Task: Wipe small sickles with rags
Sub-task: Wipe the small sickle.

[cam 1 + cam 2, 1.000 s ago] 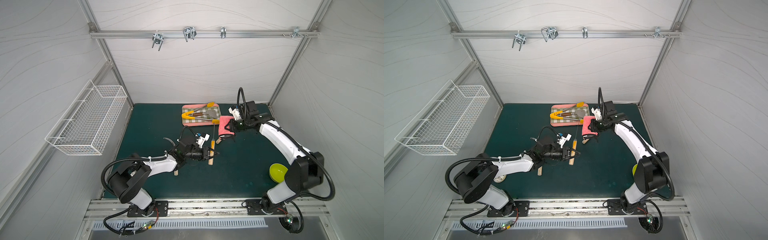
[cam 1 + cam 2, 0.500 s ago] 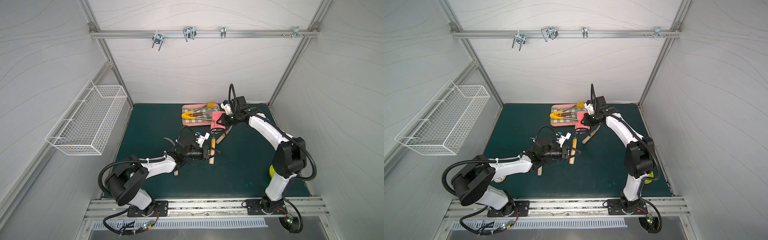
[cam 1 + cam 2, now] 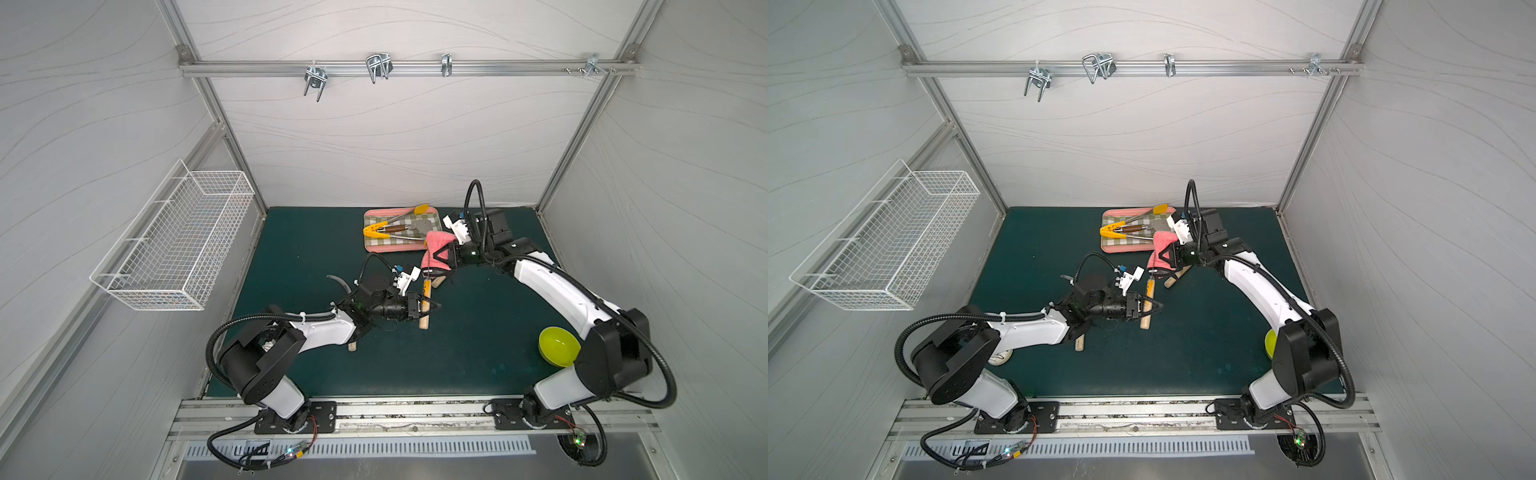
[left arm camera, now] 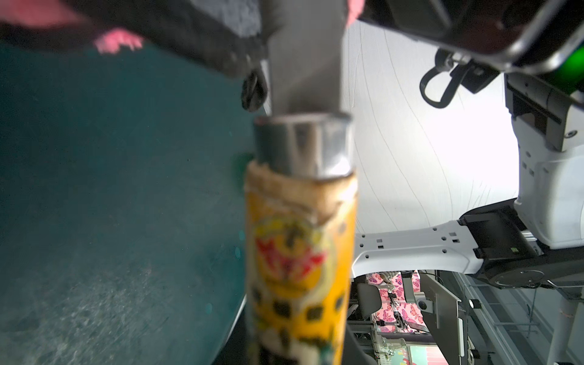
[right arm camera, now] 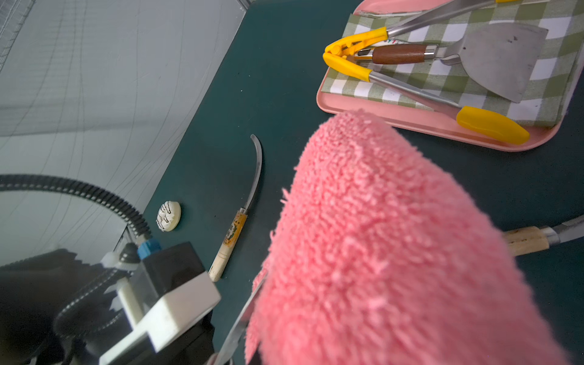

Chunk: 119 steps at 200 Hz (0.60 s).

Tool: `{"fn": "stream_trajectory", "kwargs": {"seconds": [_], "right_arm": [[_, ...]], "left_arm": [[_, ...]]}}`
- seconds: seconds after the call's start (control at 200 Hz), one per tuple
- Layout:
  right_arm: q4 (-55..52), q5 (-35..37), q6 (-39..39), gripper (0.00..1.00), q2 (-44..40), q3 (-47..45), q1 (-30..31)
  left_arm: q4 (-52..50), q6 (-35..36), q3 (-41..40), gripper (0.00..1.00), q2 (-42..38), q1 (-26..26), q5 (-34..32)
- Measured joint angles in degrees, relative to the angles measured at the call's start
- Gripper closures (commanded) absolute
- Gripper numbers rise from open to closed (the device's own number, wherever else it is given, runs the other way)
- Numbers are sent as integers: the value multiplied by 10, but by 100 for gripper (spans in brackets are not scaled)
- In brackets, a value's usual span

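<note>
My left gripper [image 3: 424, 306] is shut on the pale handle of a small sickle [image 4: 300, 268] with an orange label band, held above the green mat. Its grey blade [image 4: 306, 63] runs up into the pink rag [image 3: 434, 243], which is folded over it. My right gripper [image 3: 448, 253] is shut on that rag [image 5: 379, 237], dark backing inward. A second sickle [image 5: 526, 240] lies under the rag, its handle [image 3: 1173, 279] and the start of its blade showing. A third sickle [image 5: 234, 230] lies on the mat, partly under my left arm [image 3: 324, 332].
A pink-rimmed checked tray [image 3: 374, 249] at the back holds yellow-tipped tongs [image 3: 386, 230] and a brown-handled spatula [image 5: 493, 53]. A green bowl [image 3: 559, 347] sits by the right arm's base. A small white round object [image 5: 169, 215] lies at the mat's left. A wire basket [image 3: 178, 249] hangs on the left wall.
The right arm carried the rag back toward the tray half a second ago, then drew it forward again along the blade. The left gripper and its sickle have stayed put.
</note>
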Motion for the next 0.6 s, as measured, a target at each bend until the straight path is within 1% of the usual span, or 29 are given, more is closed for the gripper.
{"fn": "stream_trajectory", "kwargs": {"seconds": [0.21, 0.385, 0.485, 0.595], "right_arm": [[4, 6, -14, 100, -60, -41, 17], [-16, 31, -23, 100, -148, -81, 19], [-34, 37, -25, 100, -180, -84, -1], [-67, 40, -25, 100, -176, -68, -35]], "left_arm": [[7, 11, 12, 100, 8, 0, 11], [6, 21, 30, 100, 8, 1, 41], [6, 30, 41, 100, 8, -1, 59], [-12, 23, 43, 100, 7, 5, 48]]}}
